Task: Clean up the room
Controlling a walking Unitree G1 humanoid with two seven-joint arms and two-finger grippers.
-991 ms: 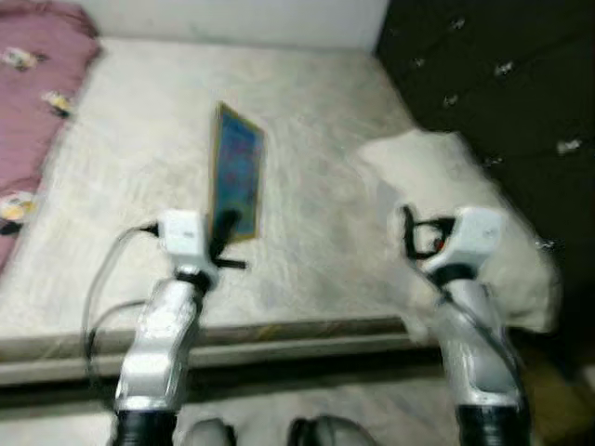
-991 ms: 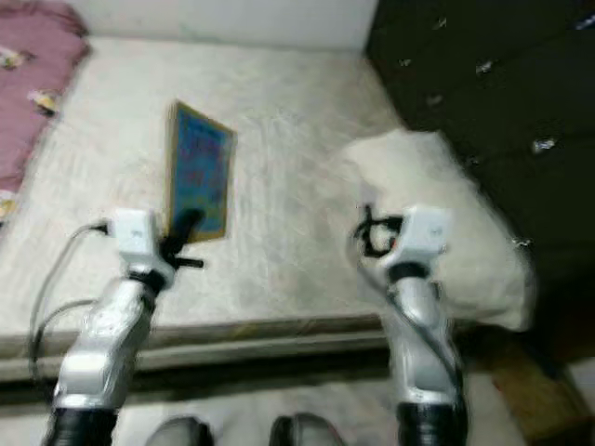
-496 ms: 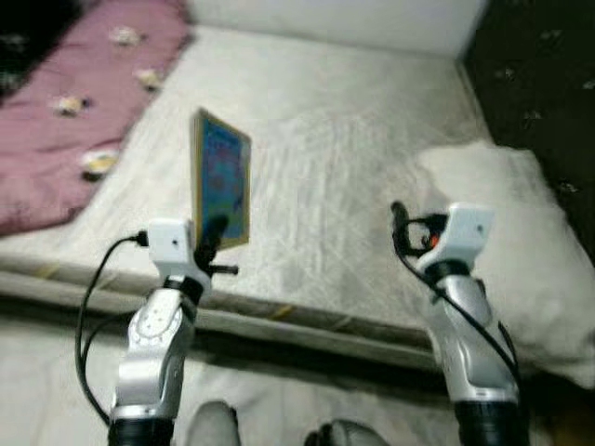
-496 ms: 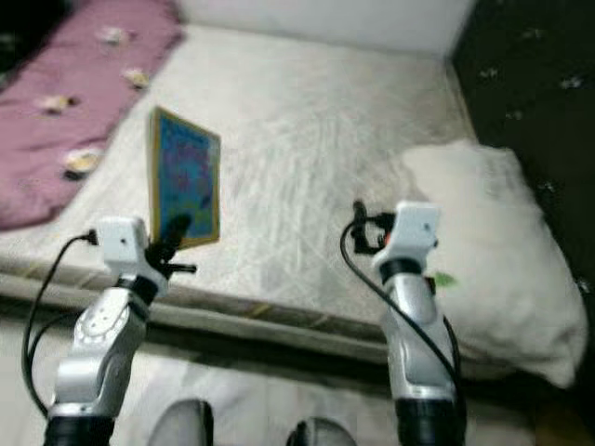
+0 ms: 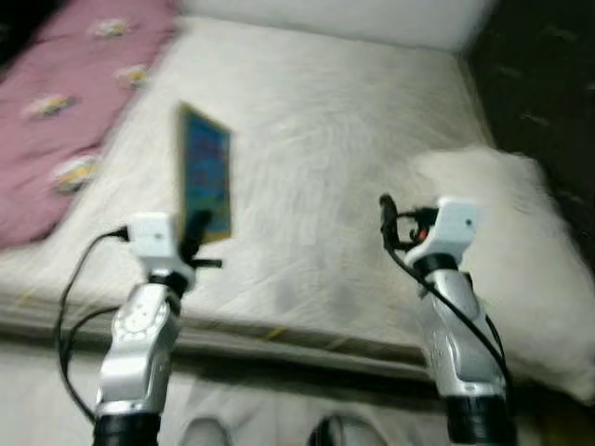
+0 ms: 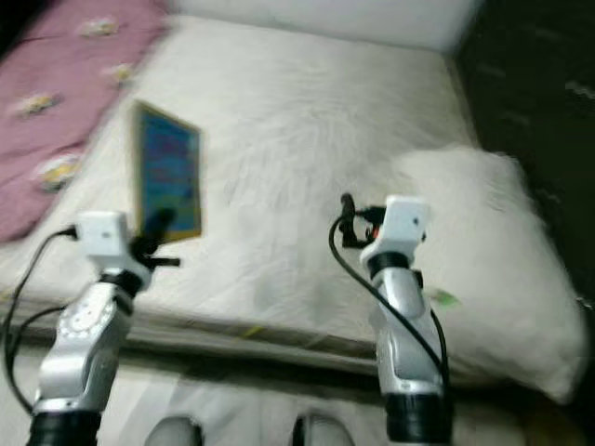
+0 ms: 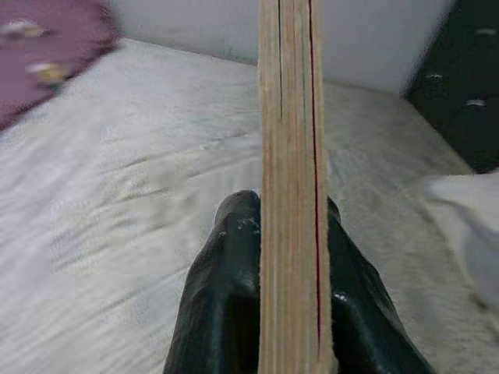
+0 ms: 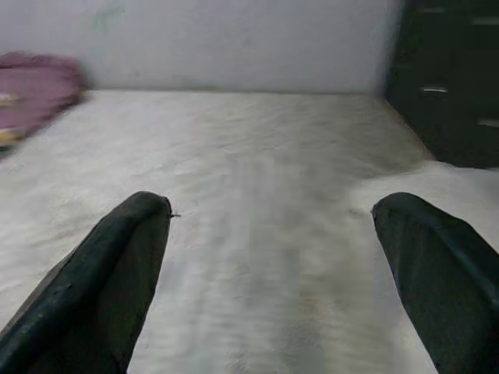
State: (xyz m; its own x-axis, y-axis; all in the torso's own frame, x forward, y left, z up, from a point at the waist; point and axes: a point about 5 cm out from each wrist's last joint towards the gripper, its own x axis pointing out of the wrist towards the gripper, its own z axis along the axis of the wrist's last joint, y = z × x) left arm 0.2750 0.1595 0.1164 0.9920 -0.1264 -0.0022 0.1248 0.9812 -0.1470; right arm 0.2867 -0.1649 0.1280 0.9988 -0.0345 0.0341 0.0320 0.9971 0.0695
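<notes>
Two black jaws of the left gripper (image 7: 290, 257) clamp a thin flat book (image 5: 205, 172); right gripper (image 8: 273, 234) spread wide.

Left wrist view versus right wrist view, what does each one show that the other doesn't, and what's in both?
Left wrist view alone: the thin wood-edged board book seen edge-on, clamped between the left hand's black fingers. Right wrist view alone: the right hand spread open, holding nothing. Shared: the cream mattress, pink blanket, dark headboard and white wall.
</notes>
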